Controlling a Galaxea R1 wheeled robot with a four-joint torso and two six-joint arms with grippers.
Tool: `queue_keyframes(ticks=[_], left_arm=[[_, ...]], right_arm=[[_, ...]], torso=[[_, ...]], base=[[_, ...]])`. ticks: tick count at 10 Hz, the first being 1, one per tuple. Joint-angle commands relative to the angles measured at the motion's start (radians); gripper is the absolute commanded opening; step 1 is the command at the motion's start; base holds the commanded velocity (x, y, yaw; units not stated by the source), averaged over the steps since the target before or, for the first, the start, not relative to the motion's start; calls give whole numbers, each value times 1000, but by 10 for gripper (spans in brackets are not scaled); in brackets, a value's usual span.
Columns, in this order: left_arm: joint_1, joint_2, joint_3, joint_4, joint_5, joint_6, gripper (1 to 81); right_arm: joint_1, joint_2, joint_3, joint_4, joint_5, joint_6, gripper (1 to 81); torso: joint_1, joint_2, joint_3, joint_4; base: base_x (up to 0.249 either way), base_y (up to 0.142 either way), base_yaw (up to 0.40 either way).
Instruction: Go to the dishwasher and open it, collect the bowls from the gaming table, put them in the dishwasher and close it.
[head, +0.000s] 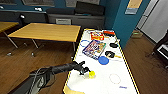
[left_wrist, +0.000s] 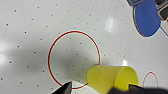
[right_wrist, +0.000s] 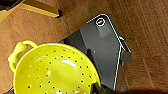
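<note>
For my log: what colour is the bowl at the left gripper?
Yellow bowl, clearest in the left wrist view.

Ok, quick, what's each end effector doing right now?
Left end effector: open around a small yellow-green plastic bowl.
Right end effector: holding a perforated yellow-green plastic bowl with handle.

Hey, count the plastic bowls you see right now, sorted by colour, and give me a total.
Yellow-green round plastic bowls: 2
Bright blue round plastic bowl: 1
Total: 3
</note>
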Motion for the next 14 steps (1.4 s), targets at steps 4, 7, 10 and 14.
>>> queue_keyframes(ticks=[4, 7, 10, 14], left_arm=[[-119, 24, -2, 13, 26, 5, 811], [-91, 35, -14, 31, 28, 5, 811], [-55, 40, -18, 54, 28, 6, 811], [-102, -66, 221, 143, 17, 2, 10]], right_arm=[[27, -44, 9, -13, -69, 0, 10], [29, -44, 7, -13, -70, 0, 10], [32, -42, 4, -10, -76, 0, 10], [46, -39, 4, -15, -107, 2, 10]], torso=[[0, 0, 0, 0], [0, 0, 0, 0], [0, 0, 0, 0], [0, 0, 0, 0]], base=[[0, 0, 0], [0, 0, 0], [0, 0, 0], [0, 0, 0]])
